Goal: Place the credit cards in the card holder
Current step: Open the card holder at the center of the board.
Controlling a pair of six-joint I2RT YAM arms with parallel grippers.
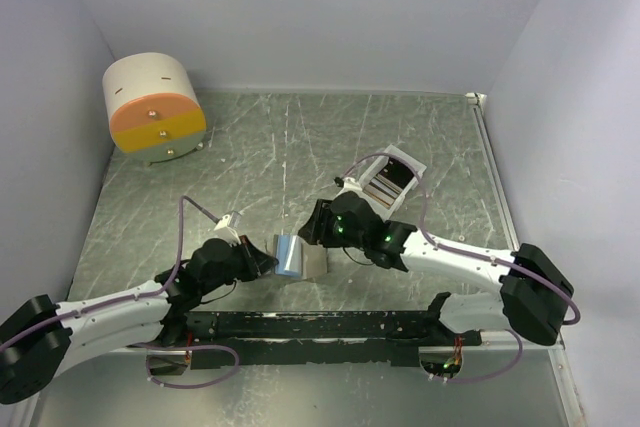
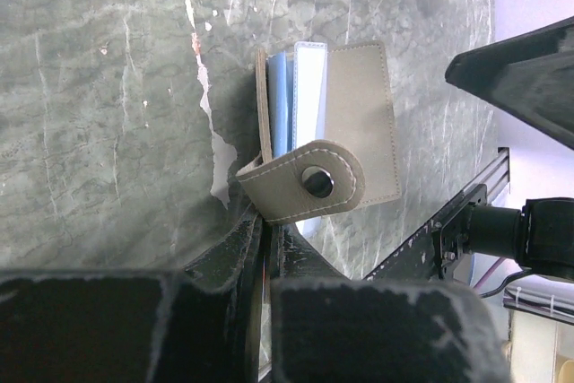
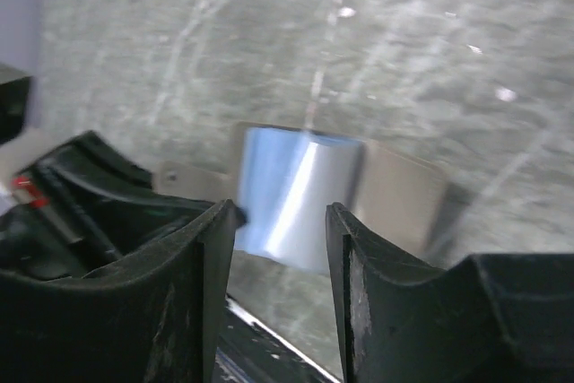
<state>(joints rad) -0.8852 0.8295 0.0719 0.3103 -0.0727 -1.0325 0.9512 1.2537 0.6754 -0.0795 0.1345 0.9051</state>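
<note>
The card holder [image 1: 297, 256] lies open on the table, taupe outside, light blue inside. In the left wrist view its snap tab [image 2: 305, 184] folds over towards me. My left gripper [image 1: 264, 262] is shut on the card holder's left flap [image 2: 263, 114], with the jaws nearly together on the thin edge [image 2: 267, 226]. My right gripper [image 1: 313, 228] is open and empty, just right of and above the holder. In the right wrist view the blue inside [image 3: 296, 190] shows past its open fingers [image 3: 281, 221]. The credit cards [image 1: 385, 183], reddish-brown and dark, sit in the white slotted tray [image 1: 412, 164].
A large cream cabinet with orange, yellow and green drawers stands at the back left. A black rail [image 1: 320, 325] runs along the near edge between the arm bases. Walls close the table on the left, back and right. The right arm's body [image 2: 520, 78] shows dark beside the holder.
</note>
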